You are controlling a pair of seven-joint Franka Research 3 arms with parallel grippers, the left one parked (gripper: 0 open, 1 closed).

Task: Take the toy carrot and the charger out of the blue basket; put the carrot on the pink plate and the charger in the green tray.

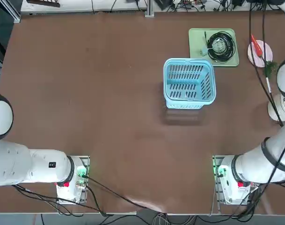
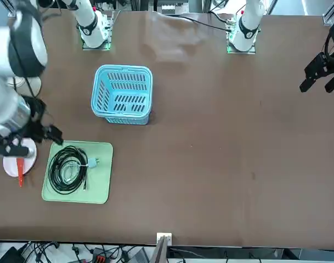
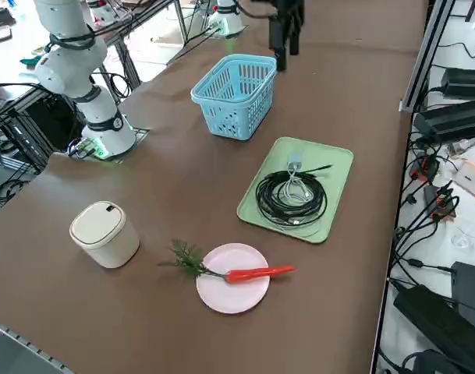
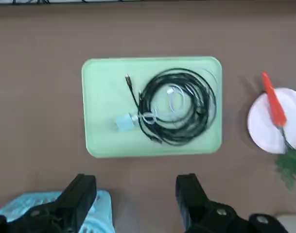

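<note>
The blue basket (image 1: 189, 83) (image 2: 123, 93) stands mid-table, and I see nothing inside it. Beyond it lies the green tray (image 1: 196, 35) (image 4: 104, 87). On the tray rests the whitish charger (image 4: 123, 122) (image 3: 294, 164), beside its coiled black cable (image 4: 179, 107). The red-orange toy carrot (image 3: 256, 273) (image 4: 273, 104) lies across the pink plate (image 3: 233, 296) (image 4: 264, 126), and its green tuft hangs over the rim. My right gripper (image 4: 138, 199) hovers open and holds nothing. It is high above the table, between the basket's corner (image 4: 101, 208) and the tray.
A small cream lidded bin (image 3: 104, 232) (image 1: 279, 108) stands near the plate, on the robot's side of it. Cables and power strips (image 3: 448, 86) crowd the floor past the far table edge.
</note>
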